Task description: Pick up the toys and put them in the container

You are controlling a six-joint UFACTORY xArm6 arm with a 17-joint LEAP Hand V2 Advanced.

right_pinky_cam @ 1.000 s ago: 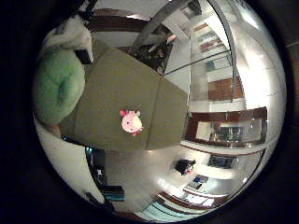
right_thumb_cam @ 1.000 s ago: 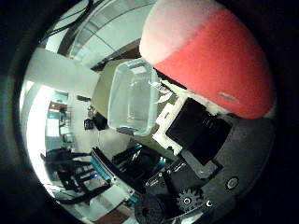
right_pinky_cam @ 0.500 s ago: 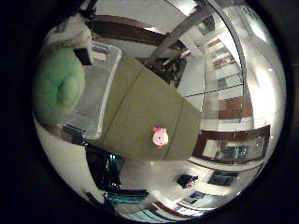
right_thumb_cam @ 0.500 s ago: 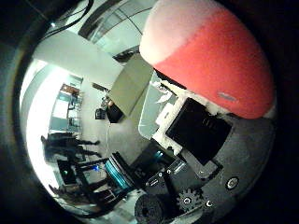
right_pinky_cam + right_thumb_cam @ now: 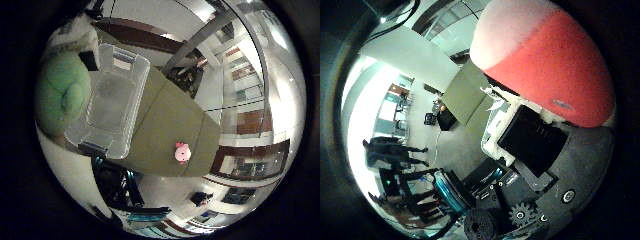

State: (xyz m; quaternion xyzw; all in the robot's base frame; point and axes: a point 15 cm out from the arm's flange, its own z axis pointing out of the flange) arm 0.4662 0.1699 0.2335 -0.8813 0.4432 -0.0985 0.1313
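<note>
Olive table [image 5: 170, 125], clear container [image 5: 112, 105], pink toy [image 5: 181, 151], fingers apparently grasping red toy [image 5: 555, 65]

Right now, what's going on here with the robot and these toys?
The robot's hand is holding a soft toy close against its palm: it shows as a red and pink plush in one palm view and a green plush in the other. The hand is up above the olive table. The clear plastic container looks empty, and a small pink toy lies near the table's edge.
</note>
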